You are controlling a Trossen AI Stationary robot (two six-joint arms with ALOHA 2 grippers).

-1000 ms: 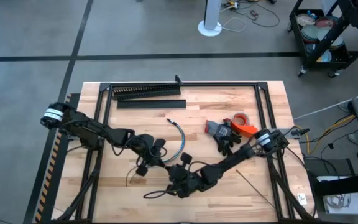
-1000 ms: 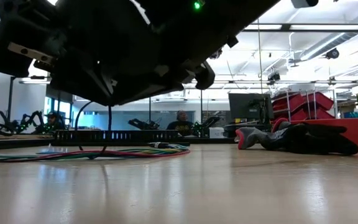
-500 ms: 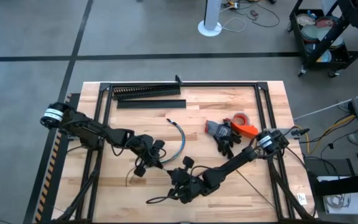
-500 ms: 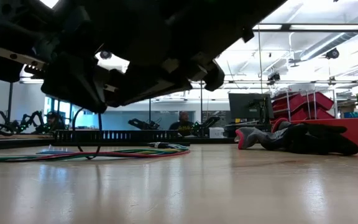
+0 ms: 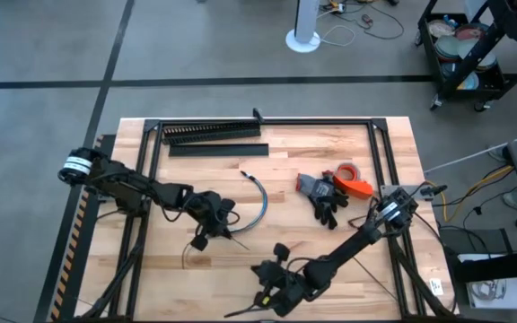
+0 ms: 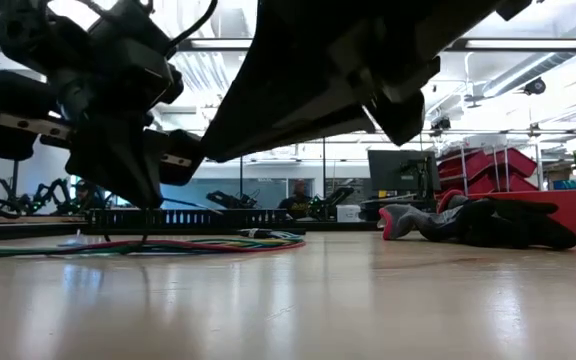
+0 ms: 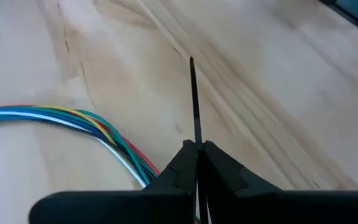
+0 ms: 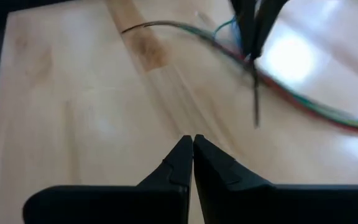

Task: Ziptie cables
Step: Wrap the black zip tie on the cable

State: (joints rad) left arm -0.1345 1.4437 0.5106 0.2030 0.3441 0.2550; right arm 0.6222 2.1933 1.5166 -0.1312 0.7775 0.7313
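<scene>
The cables (image 5: 259,201) lie in an arc on the table's middle; the left wrist view shows them as a many-coloured bundle (image 7: 73,118). My left gripper (image 5: 225,230) hangs just left of their near end, shut on a thin dark ziptie (image 7: 193,99). My right gripper (image 5: 258,303) is at the table's near edge, well clear of the cables. Its fingers (image 8: 192,140) are shut with nothing showing between them. A thin dark strand (image 5: 239,311) lies beside it; whether they touch does not show. My left gripper pinches one end of the ziptie (image 7: 196,142) between its two fingertips. The strip runs straight on past the tips, in line with the fingers. The fingers (image 8: 253,25) come from above, pointing down. The ziptie's free end (image 8: 256,118) hangs beside the cables; whether it touches the table does not show.
A long black comb-toothed duct (image 5: 212,133) and a flat black strip (image 5: 218,150) lie at the far edge. Dark gloves (image 5: 326,199) and an orange tape roll (image 5: 352,179) sit right of centre. Black frame rails (image 5: 380,152) border the wooden top.
My right gripper has drawn back from beside the cables' near end toward the table's near edge, staying shut. The thin dark strand beside it has gone along with it. The cables have stayed in place.
</scene>
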